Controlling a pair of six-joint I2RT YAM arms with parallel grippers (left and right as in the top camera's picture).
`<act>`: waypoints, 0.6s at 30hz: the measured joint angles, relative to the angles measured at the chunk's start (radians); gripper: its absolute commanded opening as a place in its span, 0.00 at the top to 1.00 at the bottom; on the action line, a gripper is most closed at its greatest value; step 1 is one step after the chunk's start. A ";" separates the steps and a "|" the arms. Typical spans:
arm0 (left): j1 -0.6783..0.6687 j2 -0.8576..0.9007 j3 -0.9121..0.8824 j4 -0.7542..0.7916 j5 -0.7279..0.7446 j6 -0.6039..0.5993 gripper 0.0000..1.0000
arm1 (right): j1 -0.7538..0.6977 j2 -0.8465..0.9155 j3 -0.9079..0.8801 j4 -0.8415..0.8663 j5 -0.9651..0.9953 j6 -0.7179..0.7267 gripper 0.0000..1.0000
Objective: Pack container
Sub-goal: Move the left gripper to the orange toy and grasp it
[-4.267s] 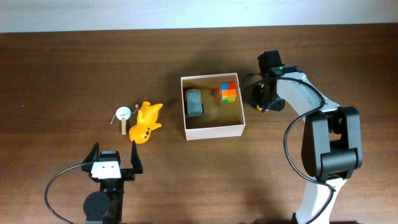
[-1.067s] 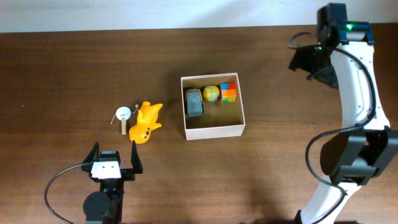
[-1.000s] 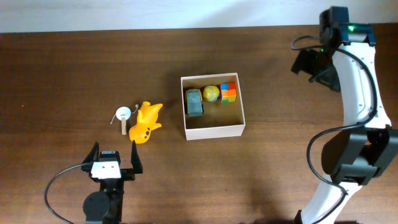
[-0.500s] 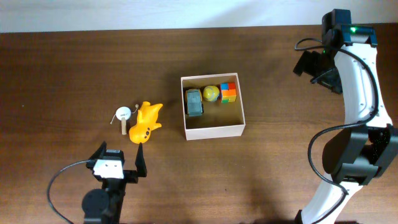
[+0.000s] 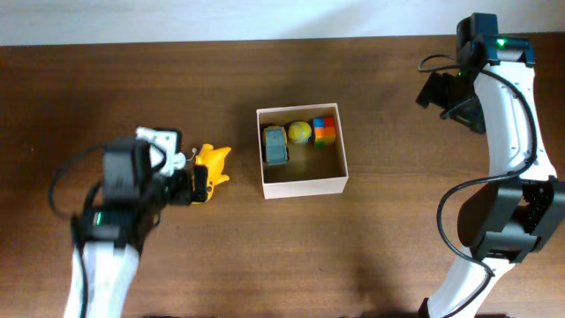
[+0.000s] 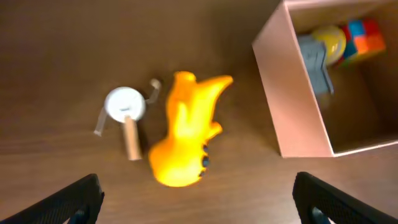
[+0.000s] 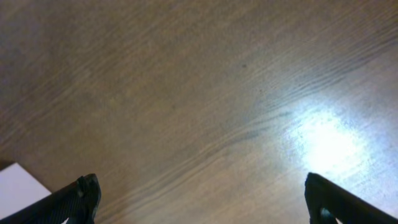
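The container [image 5: 305, 186], a shallow white-walled box with a tan inside, stands mid-table. Inside lie a grey toy car [image 5: 275, 145], a yellow ball [image 5: 300, 132] and a coloured cube [image 5: 324, 131]. The left wrist view shows its wall [image 6: 292, 93] at the right, with the car [image 6: 314, 59] and ball [image 6: 329, 38] inside. A yellow toy animal [image 6: 186, 134] lies left of it. My left gripper [image 5: 190, 184] hangs open just over the toy's [image 5: 214, 163] near end, nothing between its fingers [image 6: 81, 196]. My right gripper [image 5: 441, 93] is open above bare table at the far right.
A small white disc on a short wooden stick [image 6: 124, 104] lies just left of the yellow toy, partly under my left arm [image 5: 132, 177] from overhead. The right wrist view shows wood grain, glare [image 7: 329, 140] and a white corner [image 7: 15, 183] at the lower left.
My left arm has swung up from the table's front edge to the yellow toy, jaws still wide. The right arm has risen and moved to the right, its jaws opening wider. The yellow ball is now in the box; the other toys and box lie as before.
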 measured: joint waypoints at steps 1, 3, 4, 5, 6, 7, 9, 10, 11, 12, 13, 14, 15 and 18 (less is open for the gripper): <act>0.000 0.044 0.021 -0.007 0.018 0.000 0.01 | 0.000 0.000 0.000 0.000 0.000 0.000 0.01; 0.000 0.138 0.047 -0.029 0.065 0.000 0.01 | 0.000 0.000 0.000 0.000 0.000 0.001 0.01; 0.000 0.177 0.049 -0.045 0.087 0.000 0.01 | 0.000 0.000 0.000 0.000 0.000 0.000 0.01; 0.000 0.212 0.049 -0.056 0.103 0.000 0.01 | 0.000 0.000 0.000 0.000 0.000 0.000 0.01; 0.000 0.256 0.049 -0.060 0.119 0.000 0.01 | 0.000 0.000 0.000 0.000 0.000 0.000 0.01; 0.000 0.280 0.049 -0.060 0.126 0.000 0.01 | 0.000 0.000 0.000 0.000 0.000 0.001 0.01; 0.000 0.347 0.049 -0.060 0.130 0.000 0.01 | 0.000 0.000 0.000 0.000 0.000 0.000 0.01; 0.000 0.378 0.049 -0.057 0.132 0.000 0.01 | 0.000 0.000 0.000 0.000 0.000 0.000 0.01; 0.000 0.400 0.049 -0.051 0.134 0.000 0.01 | 0.000 0.000 0.000 0.000 0.000 0.001 0.01; 0.000 0.426 0.049 -0.037 0.135 0.000 0.01 | 0.000 0.000 0.000 0.000 0.000 0.000 0.01; 0.000 0.449 0.049 -0.018 0.137 0.000 0.01 | 0.000 0.000 0.000 0.000 0.000 0.001 0.01; 0.000 0.470 0.049 0.000 0.137 0.000 0.01 | 0.000 0.000 0.000 0.000 0.000 0.000 0.01; 0.000 0.484 0.049 0.014 0.138 0.000 0.01 | 0.000 0.000 0.000 0.000 0.000 0.000 0.01; 0.000 0.493 0.049 0.058 0.137 0.000 0.01 | 0.000 0.000 0.000 0.000 0.000 0.001 0.01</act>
